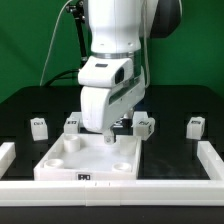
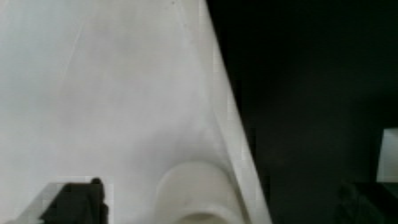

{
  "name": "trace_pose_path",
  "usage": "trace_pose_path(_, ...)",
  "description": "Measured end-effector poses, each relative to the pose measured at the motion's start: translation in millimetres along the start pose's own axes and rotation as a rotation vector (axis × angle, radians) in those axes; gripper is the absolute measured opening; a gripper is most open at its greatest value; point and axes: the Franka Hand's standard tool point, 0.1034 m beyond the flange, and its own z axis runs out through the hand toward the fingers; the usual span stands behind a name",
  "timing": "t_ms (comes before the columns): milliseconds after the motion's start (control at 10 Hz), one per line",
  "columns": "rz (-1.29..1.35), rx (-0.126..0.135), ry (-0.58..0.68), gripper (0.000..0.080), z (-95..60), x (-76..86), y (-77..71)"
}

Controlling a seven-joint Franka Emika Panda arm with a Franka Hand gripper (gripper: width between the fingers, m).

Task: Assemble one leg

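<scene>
The large white panel (image 1: 88, 160) lies flat on the black table, with round corner sockets. My gripper (image 1: 112, 134) hangs low over its far corner on the exterior view's right. In the wrist view the panel (image 2: 107, 90) fills most of the picture, with one round socket (image 2: 196, 195) between my spread fingers (image 2: 71, 203). The gripper (image 2: 228, 208) is open and holds nothing. Four small white legs with tags stand in a row behind the panel: two on the exterior view's left (image 1: 39, 125) (image 1: 72, 124) and two on its right (image 1: 145, 124) (image 1: 195, 126).
A low white frame borders the table at the exterior view's left (image 1: 6, 153), right (image 1: 211, 160) and front (image 1: 110, 190). A white piece (image 2: 390, 155) shows at the edge of the wrist view on the black table; I cannot tell what it is.
</scene>
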Motion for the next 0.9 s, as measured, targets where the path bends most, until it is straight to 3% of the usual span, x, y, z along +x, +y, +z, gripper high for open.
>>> trace_pose_path(300,-0.152,-0.034,-0.010,0.0650,7.7,-5.3,5.6)
trace_pose_path(600,-0.154,-0.033,-0.001,0.0650,12.7,-30.6,10.4)
trace_pose_path(700,-0.147,-0.032,-0.001,0.0650,12.8,-30.7,10.6)
trace_pose_path(800,-0.149,-0.032,-0.001,0.0560,12.9,-30.3,10.4)
trace_pose_path(900,-0.148,-0.032,-0.001,0.0369,13.2,-30.7,10.4)
